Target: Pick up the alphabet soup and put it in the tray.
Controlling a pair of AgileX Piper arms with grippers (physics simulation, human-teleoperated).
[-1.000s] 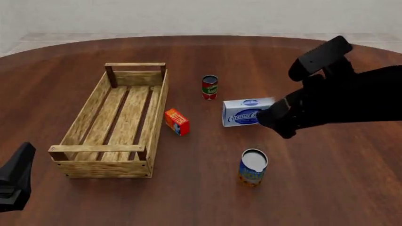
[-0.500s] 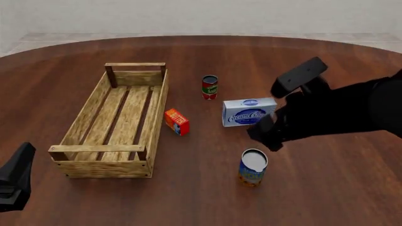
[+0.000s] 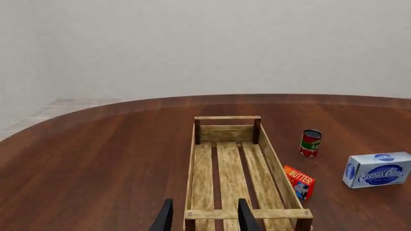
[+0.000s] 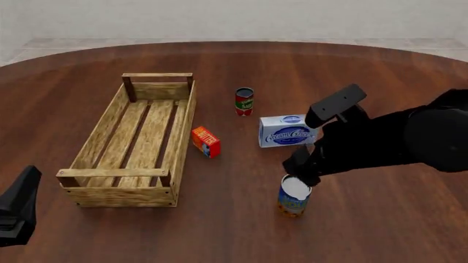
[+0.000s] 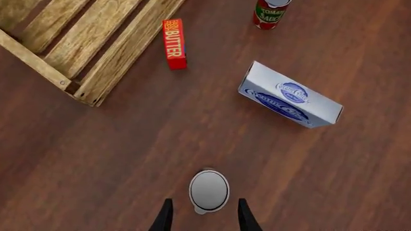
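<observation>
The soup can [image 4: 294, 196] stands upright on the brown wooden table [image 4: 234, 235], toward the near edge and right of the middle; it is a cylinder with a blue and orange-yellow label and a plain white top, larger than the red and green can [image 4: 244, 101] farther back. From the right wrist view its white top [image 5: 209, 190] shows as a round disc with nothing on it. The right gripper [image 5: 203, 217] hangs just above the can, its 2 dark fingers [image 5: 164, 216] spread wide enough to straddle the top, 1 on each side, and holding nothing; whether they touch the can cannot be told. The wooden crate [image 4: 139, 143] lies well to the left of the can, its long side running away from the near edge. A butter box [image 4: 205, 141] sits just beside the crate, and a white and blue carton [image 4: 287, 130] lies behind the soup can. The left gripper [image 3: 203, 217] is also spread and empty, near the crate's near end
</observation>
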